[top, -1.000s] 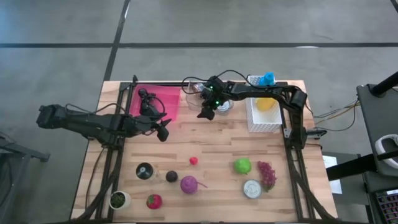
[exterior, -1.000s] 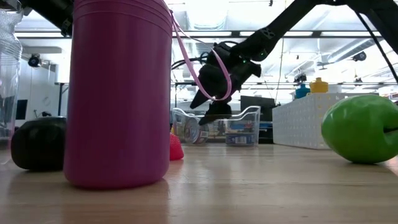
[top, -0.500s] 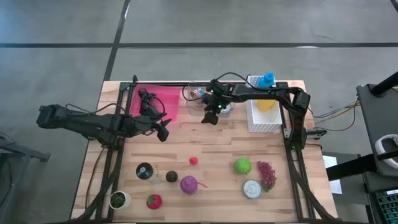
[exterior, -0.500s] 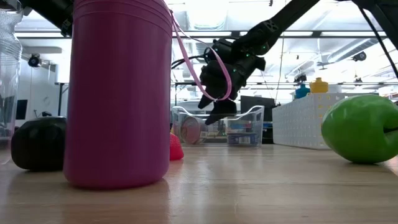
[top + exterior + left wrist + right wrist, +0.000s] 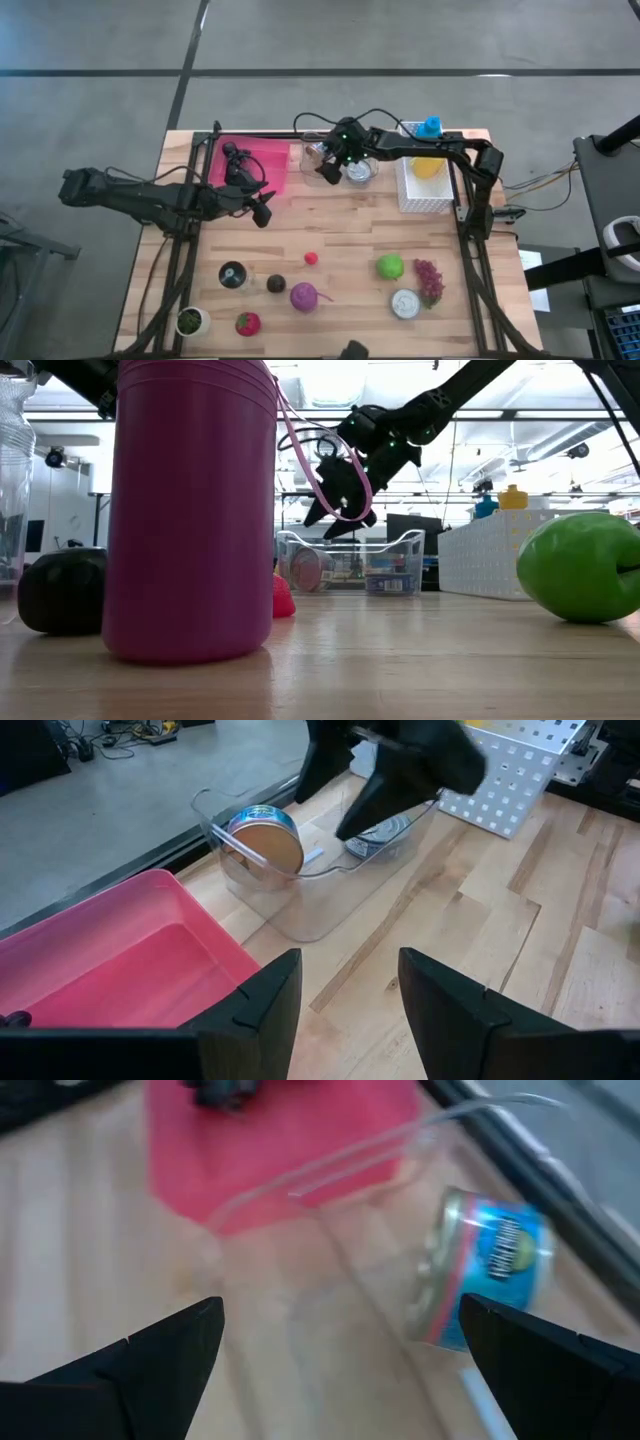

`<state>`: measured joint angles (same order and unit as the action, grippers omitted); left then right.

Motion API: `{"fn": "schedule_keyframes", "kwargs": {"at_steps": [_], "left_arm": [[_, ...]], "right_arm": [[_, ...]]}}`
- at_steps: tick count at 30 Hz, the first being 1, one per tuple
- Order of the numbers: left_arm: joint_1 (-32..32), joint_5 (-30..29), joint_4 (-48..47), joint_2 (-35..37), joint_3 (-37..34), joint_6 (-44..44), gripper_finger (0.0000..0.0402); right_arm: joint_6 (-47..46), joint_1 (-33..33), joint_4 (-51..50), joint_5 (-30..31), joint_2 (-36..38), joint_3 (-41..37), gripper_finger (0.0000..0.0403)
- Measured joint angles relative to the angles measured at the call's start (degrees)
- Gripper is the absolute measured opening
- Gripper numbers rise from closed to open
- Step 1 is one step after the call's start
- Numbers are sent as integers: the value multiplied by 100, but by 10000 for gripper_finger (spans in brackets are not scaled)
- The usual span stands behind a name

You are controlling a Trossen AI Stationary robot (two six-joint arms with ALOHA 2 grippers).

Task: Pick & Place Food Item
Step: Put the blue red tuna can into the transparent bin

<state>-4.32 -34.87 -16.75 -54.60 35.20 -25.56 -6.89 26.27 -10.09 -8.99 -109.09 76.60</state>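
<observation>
A clear plastic bin [image 5: 342, 160] stands at the table's far middle, between the pink tray [image 5: 250, 162] and the white basket [image 5: 425, 182]. In it a blue-labelled can [image 5: 485, 1275] lies on its side, and a second can [image 5: 378, 828] lies beside it. My right gripper [image 5: 333, 522] hangs open just above the bin, slanting down, with nothing between its fingers. My left gripper [image 5: 262, 210] waits open above the bare wood near the pink tray's near edge; its fingers hold nothing.
Along the near half of the table lie a green apple [image 5: 390, 266], purple grapes [image 5: 430, 280], a small red piece [image 5: 312, 258], a magenta container [image 5: 303, 296], a dark ball [image 5: 276, 284], a tin, a clear jar and a strawberry [image 5: 247, 323].
My right gripper has risen from the clear bin and swung its fingers toward the table's far side, staying open. The cans remain in the bin.
</observation>
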Motion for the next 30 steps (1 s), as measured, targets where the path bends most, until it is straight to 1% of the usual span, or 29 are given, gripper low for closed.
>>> {"fn": "schedule_keyframes", "kwargs": {"at_steps": [2,3,11,15,25,30], "left_arm": [[-2,-2,2,-1,0,0,169],[-2,-2,2,0,0,1,170],[-2,-2,1,-1,0,0,173],[0,0,2,1,0,0,170],[-2,-1,-2,2,0,1,173],[-2,-1,-2,0,0,0,170]], "right_arm": [[-3,12,25,275,-56,0,400],[-13,18,73,312,-89,-2,400],[-6,187,315,327,-411,-4,400],[42,226,420,486,-503,0,400],[234,226,488,474,-543,-2,400],[747,235,497,472,-543,-11,400]]}}
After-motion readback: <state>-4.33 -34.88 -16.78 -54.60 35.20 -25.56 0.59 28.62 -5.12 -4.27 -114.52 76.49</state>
